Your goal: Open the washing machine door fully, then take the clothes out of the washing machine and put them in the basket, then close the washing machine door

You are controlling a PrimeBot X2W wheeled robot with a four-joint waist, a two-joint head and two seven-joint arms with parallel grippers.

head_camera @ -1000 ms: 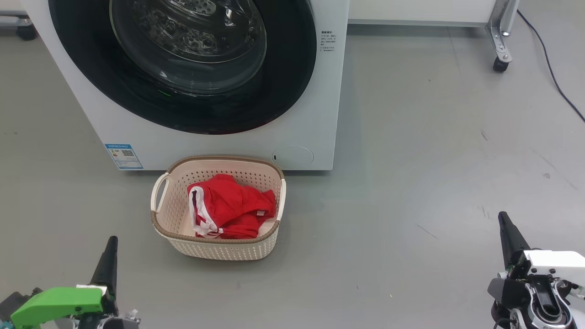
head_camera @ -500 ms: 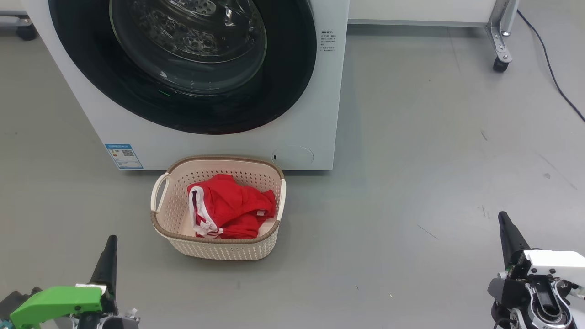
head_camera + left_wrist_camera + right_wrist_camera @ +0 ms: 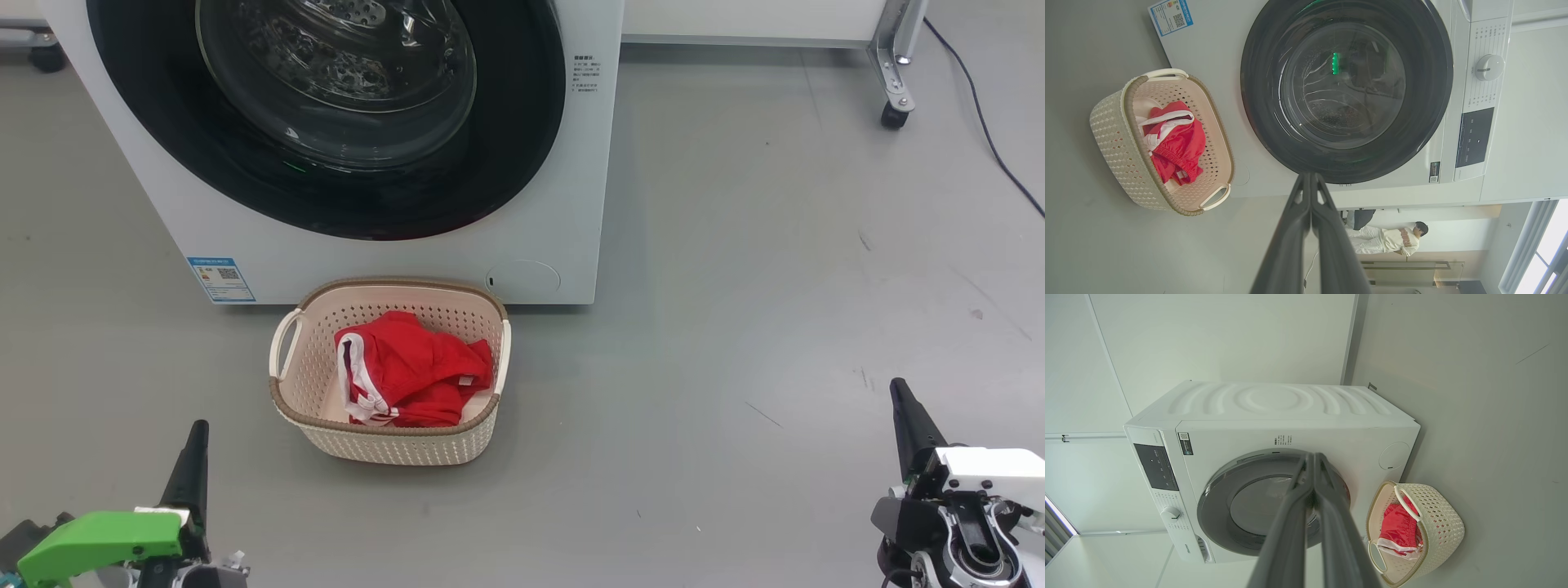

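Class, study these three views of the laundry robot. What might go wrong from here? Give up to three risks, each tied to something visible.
1. The washing machine door looks shut, but the latch is hidden; it may not have caught.
2. The basket stands close before the washing machine, so rolling forward could tip it and spill the clothes.
3. A cable lies on the floor to the robot's right; wheels might snag it.

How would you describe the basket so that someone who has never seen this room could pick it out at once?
Find the big white washing machine with the round black-rimmed door. On the grey floor in front of it, below the door, stands a small cream basket. Its perforated sides, brown rim and the red clothes inside set it apart.
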